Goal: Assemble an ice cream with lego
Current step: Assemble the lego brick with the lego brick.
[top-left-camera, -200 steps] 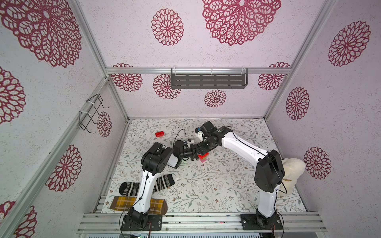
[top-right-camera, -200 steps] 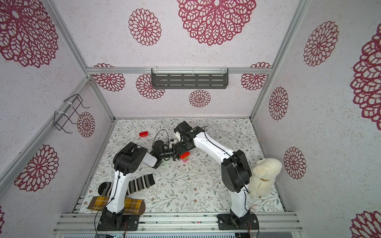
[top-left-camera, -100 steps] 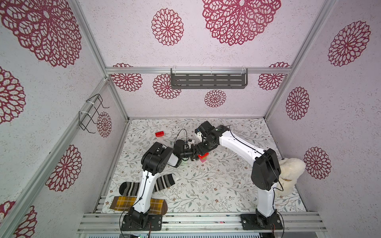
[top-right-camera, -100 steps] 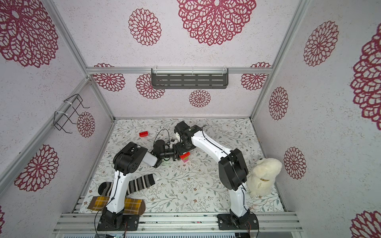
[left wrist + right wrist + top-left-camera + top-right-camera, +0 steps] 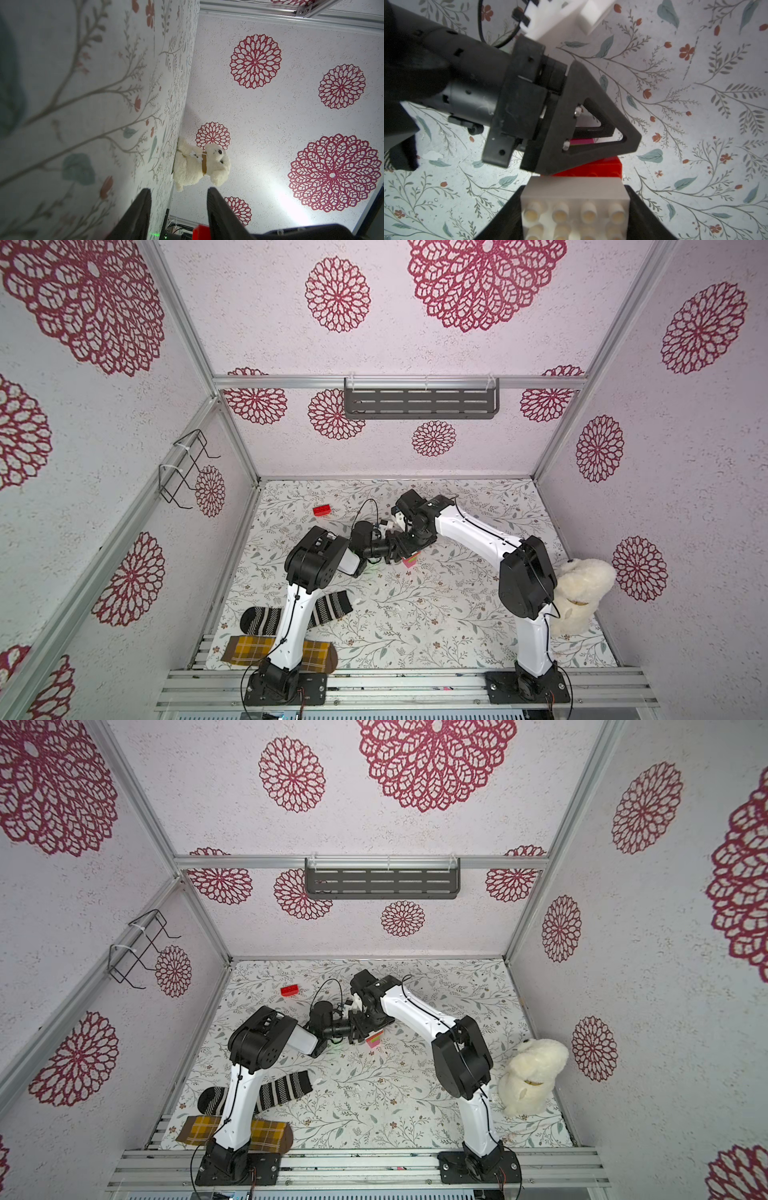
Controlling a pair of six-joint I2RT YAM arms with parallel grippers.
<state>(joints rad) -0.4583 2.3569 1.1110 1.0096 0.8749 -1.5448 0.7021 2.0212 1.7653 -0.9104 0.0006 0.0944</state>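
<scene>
Items, listed from the left side to the right.

- Wire rack (image 5: 183,466): black, fixed to the left wall, above the table (image 5: 415,626).
- Plaid sock (image 5: 249,649) and striped sock (image 5: 332,605): both flat at the near left of the table and partly under my left arm. The plaid one is closest to the front rail.
- Loose red brick (image 5: 322,510): lies alone at the far left of the table, well apart from both my grippers. It shows in both top views.
- Left gripper (image 5: 178,190): reaches in sideways, low over the middle of the table, with one finger near the table and the other above it. My jaws are partly closed and clamped on the brick stack (image 5: 410,561).
- Brick stack: sits mid-table, where my two grippers meet. Its green and pink parts show in both top views. The right wrist view shows its red layer (image 5: 600,169) and some pink through the frame of my upper left finger.
- Right gripper (image 5: 575,187): comes down from above, jaws clenched on the white brick (image 5: 574,201). The brick's studs face my wrist camera and it sits right against the red layer. I cannot tell whether it is pressed home.
- Plush dog (image 5: 582,593): cream-coloured, at the right edge of the table against the wall, just beside my right arm.
</scene>
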